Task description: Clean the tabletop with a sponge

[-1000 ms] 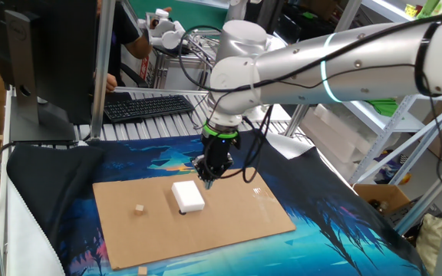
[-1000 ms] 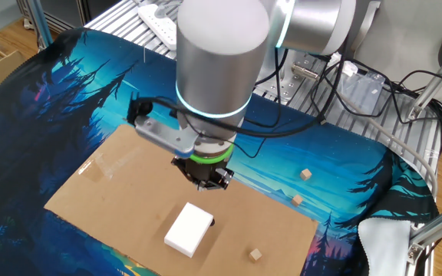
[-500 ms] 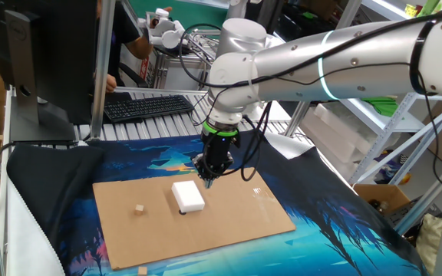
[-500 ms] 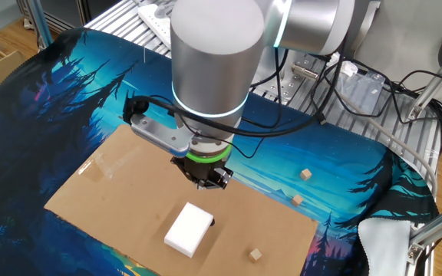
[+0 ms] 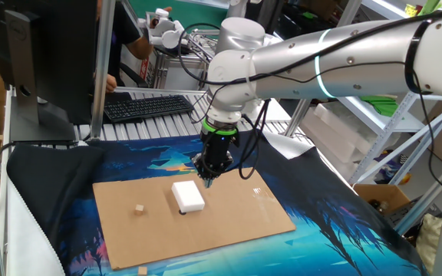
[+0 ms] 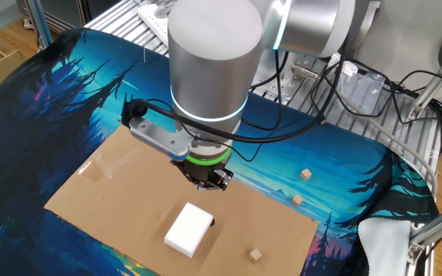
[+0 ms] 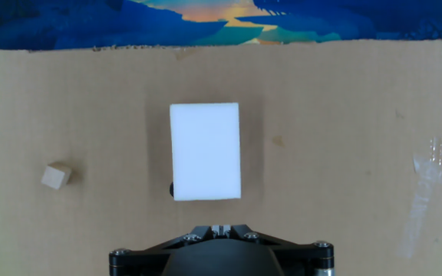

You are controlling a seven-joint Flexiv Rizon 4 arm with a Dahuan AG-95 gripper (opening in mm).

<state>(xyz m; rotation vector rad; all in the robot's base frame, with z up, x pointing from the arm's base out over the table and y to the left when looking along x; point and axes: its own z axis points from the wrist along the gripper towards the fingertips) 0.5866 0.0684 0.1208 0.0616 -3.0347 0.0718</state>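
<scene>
Your sponge (image 7: 205, 152) lies flat on the tabletop (image 7: 344, 115), a white rectangular block with its long side running from 12 to 6 o'clock in the hand view, a little left of that picture's centre. A small dark spot (image 7: 172, 188) peeks out at its 7 o'clock corner, touching the foam's edge. At 9 o'clock from the sponge, well apart from it, you have a tiny tan cube (image 7: 56, 176) sitting on the same brown sheet. Toward 3 o'clock, near the sheet's edge, a patch of clear tape (image 7: 440, 172) shines on the cardboard.

In one fixed view the sponge (image 5: 188, 195) rests near the middle of the tabletop (image 5: 236, 218), and the gripper (image 5: 208, 179) hangs above the sheet at about 1 o'clock from the block, apart from it. The fingers are closed; nothing shows between them.

In the other fixed view two more tan cubes (image 6: 306, 175) lie on the blue-and-black mat (image 6: 67, 84), off the cardboard, at roughly 2 o'clock from the sponge. Beyond the mat you see a black keyboard (image 5: 148, 106).
</scene>
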